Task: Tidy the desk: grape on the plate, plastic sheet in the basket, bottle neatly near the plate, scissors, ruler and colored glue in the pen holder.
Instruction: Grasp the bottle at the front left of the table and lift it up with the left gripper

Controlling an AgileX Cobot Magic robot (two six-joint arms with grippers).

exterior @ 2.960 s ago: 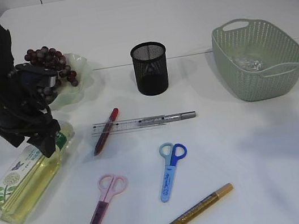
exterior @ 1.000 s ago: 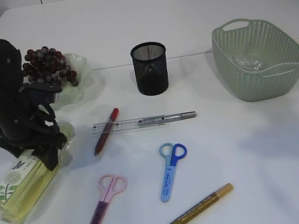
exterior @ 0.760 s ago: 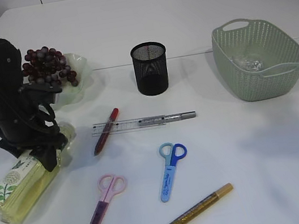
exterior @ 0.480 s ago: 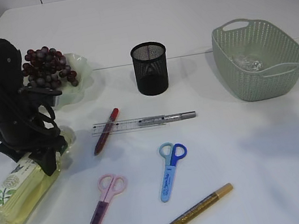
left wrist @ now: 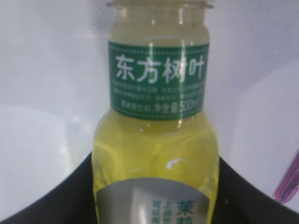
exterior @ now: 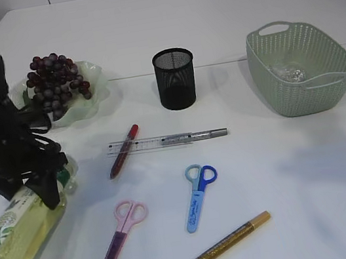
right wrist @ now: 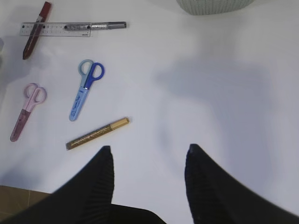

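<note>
My left gripper is down over the bottle, which lies on its side on the bench, front-left of the plate. The jaws sit either side of the bottle's upper body, just below the green neck label; in the left wrist view the bottle fills the gap between the two dark fingers, so I log it as pinched.

My right gripper hangs above bare bench, jaws spread, nothing between them.

Grapes rest on the plate. Pen holder stands upright to the right of the plate. Basket is well right of the pen holder, with a crumpled clear sheet inside.

In front of the pen holder: clear ruler flat, a silver pen along it, a red glue pen crossing its left end. Nearer the front edge: blue scissors, pink scissors, gold glue pen.
</note>
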